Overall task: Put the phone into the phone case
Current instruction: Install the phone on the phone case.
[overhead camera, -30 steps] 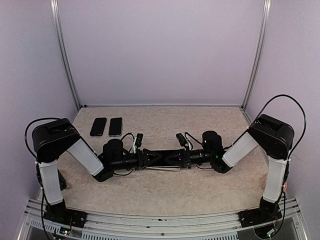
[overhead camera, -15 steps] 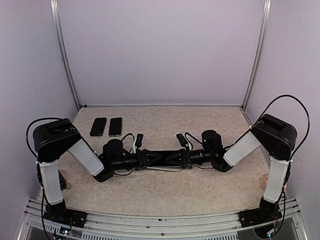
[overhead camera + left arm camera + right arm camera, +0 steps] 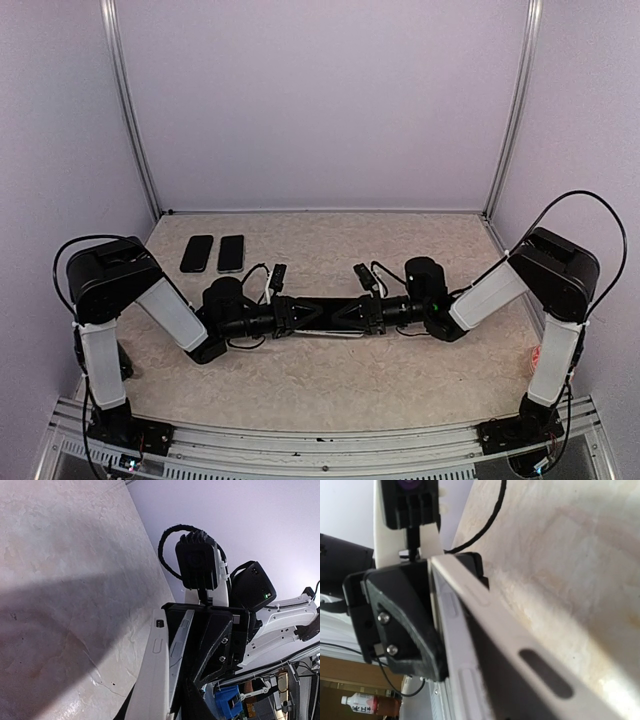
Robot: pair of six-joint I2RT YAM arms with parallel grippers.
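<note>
I see my left claw (image 3: 297, 315) and right claw (image 3: 352, 315) clenched on opposite ends of the thin white phone case (image 3: 485, 605), nearer than the two black slab phones (image 3: 212, 253).

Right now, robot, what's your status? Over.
Status: left gripper and right gripper clamped on opposite ends of phone case. Case flat between them. Two black phones back left, not in the way. Over.

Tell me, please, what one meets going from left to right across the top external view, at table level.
First black phone → second black phone → left pincer → right pincer. The arms themselves are left out, since each spans much of the width.
</note>
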